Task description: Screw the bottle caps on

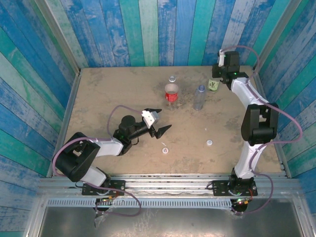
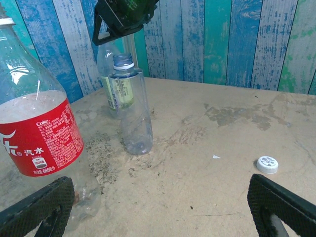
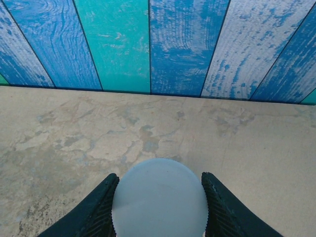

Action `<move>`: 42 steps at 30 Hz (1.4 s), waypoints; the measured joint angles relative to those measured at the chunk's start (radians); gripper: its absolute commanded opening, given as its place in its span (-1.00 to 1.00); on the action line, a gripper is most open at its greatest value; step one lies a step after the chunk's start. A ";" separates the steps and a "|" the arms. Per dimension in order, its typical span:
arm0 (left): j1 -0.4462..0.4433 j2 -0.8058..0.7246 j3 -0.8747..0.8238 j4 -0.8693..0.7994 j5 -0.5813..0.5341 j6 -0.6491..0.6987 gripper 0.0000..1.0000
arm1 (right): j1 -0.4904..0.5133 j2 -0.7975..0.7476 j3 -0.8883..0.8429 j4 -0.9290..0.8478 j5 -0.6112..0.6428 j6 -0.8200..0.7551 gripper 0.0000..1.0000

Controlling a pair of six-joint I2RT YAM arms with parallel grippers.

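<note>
My right gripper (image 3: 159,202) is shut on a pale-grey bottle cap (image 3: 159,192), one black finger on each side of it. In the top view that gripper (image 1: 217,82) hangs over the green-yellow-labelled bottle (image 1: 213,85) at the back right. The plain bluish bottle (image 1: 199,97) and the red-labelled bottle (image 1: 171,94) stand upright mid-table. My left gripper (image 1: 165,118) is raised and open, pointing at them, with nothing between its fingers (image 2: 42,202). Two loose caps lie on the table, one (image 1: 165,149) in front of the left gripper and another (image 1: 210,142) to the right.
Blue and green plank walls (image 1: 148,29) close in the sandy table (image 1: 108,98) on three sides. A tiny white fleck (image 2: 216,157) lies near the loose cap (image 2: 267,164). Open floor stretches left of the bottles.
</note>
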 measured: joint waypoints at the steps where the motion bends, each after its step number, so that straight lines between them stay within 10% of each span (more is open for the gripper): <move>1: 0.000 0.000 0.001 -0.003 0.000 0.000 0.88 | 0.000 0.000 0.000 -0.001 0.000 0.000 0.15; 12: 0.000 0.001 0.033 -0.008 -0.018 -0.007 0.87 | 0.000 -0.058 -0.008 -0.046 0.064 0.027 0.98; 42: 0.074 0.424 0.550 -0.084 -0.201 -0.101 0.88 | -0.002 -0.785 -0.578 -0.025 -0.100 0.077 1.00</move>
